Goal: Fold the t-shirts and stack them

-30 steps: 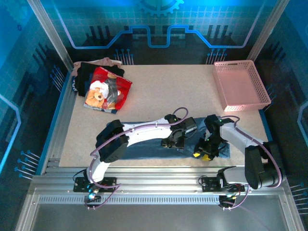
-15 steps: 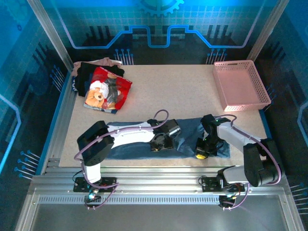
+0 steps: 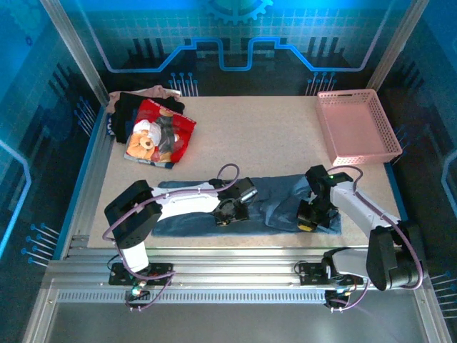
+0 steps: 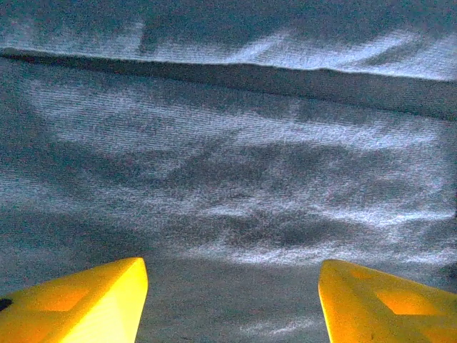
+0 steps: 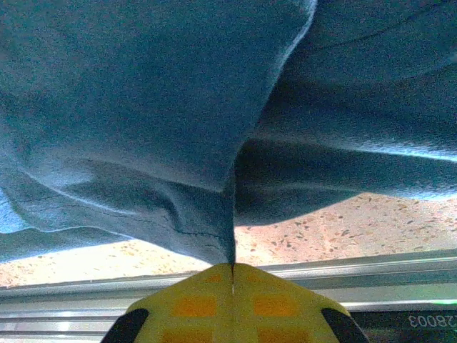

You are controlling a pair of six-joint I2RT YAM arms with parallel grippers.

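Pinching a fold of the plain dark slate-blue cloth t-shirt (image 3: 278, 204), the right gripper (image 3: 307, 220) has its yellow fingers (image 5: 193, 304) pressed flat together, with the fabric trapped in the seam between them, near the garment's 4 o'clock corner. The left gripper (image 3: 227, 213) sits close over the shirt's middle, fingers spread wide and holding nothing. The shirt lies spread along the speckled table (image 3: 250, 143) at its 6 o'clock edge. A red teddy-bear-print shirt (image 3: 161, 136) rests on a black shirt (image 3: 127, 108) and a beige shirt (image 3: 158, 91) at 10 o'clock; a pink plastic lattice basket (image 3: 357, 128) stands at 2 o'clock. The cloth looks light and limp and will likely sag and drag, so hems or corners, gripped well apart, seem the best holds.
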